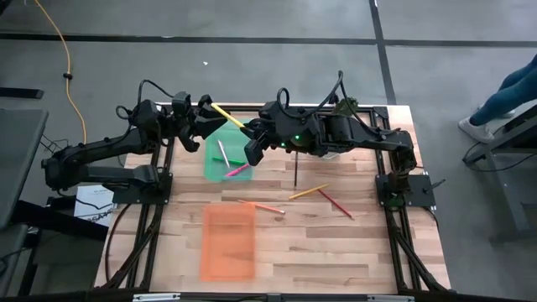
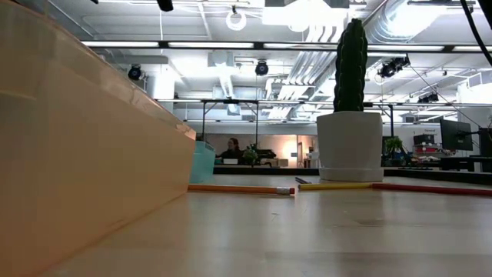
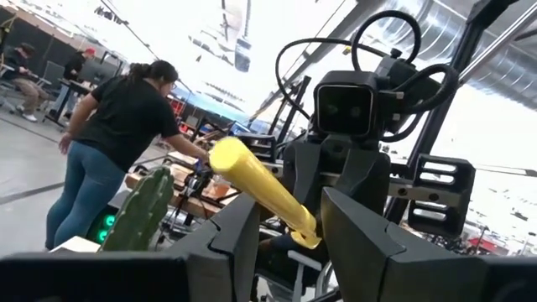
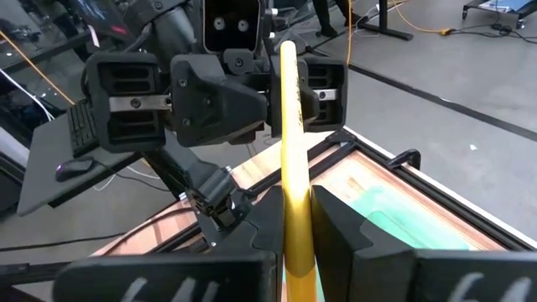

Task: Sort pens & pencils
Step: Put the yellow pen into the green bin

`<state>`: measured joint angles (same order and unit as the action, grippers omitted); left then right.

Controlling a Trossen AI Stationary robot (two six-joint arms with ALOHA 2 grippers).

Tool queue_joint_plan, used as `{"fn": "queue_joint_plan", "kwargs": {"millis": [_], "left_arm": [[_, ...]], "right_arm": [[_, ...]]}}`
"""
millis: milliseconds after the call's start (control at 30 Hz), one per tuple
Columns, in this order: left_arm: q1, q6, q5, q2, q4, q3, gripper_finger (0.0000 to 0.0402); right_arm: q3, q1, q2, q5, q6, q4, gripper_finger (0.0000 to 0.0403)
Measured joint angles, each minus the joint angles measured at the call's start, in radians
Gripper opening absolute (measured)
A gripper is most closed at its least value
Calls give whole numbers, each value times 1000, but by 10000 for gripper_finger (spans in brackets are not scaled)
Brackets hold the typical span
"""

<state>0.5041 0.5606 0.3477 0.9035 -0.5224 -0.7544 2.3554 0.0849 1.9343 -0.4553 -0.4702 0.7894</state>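
A yellow pen [image 1: 228, 117] is held in the air above the far rim of the green tray [image 1: 220, 168]. My right gripper [image 1: 250, 134] [image 4: 295, 243] is shut on its right-hand end. My left gripper [image 1: 210, 117] [image 3: 291, 201] faces it, open, with the pen's other end [image 3: 243, 172] standing between its fingers; no touch shows. The magenta pen [image 1: 237, 170] and a pale pen [image 1: 222, 153] lie in the green tray. Four pencils lie flat on the table: dark [image 1: 295, 170], yellow-orange [image 1: 308, 192], red [image 1: 336, 203], orange [image 1: 262, 205]. My right gripper pinches the yellow pen between its two fingers near the pen's right-hand end [image 4: 295, 210]. The fingers come slanting from the table's right side, and the pen runs on ahead of them along their line. The pen is lifted clear, tilted, pointing at the left gripper.
The orange tray [image 1: 228, 243] sits near the table's front edge, and its wall [image 2: 84, 154] fills the low view's left. A potted cactus [image 2: 350, 115] stands at the far edge. Bare wood lies to the right of the pencils. A person [image 3: 117, 143] stands off to the right of the table.
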Motion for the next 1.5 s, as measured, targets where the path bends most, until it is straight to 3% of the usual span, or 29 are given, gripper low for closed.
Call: {"fn": "queue_joint_plan", "kwargs": {"millis": [567,933,1167,1500], "left_arm": [[0,0,-2,0,-4,0,117],[-1,2,10,-2,-10,0,34],[-1,0,5,-2,-9,-1,40],[0,-10,1,0,1,-1,31]], "right_arm": [[0,0,0,12,0,2,26],[0,0,0,19,16,4,26],[0,0,1,18,27,0,26],[0,-1,1,12,23,-17,90]]}}
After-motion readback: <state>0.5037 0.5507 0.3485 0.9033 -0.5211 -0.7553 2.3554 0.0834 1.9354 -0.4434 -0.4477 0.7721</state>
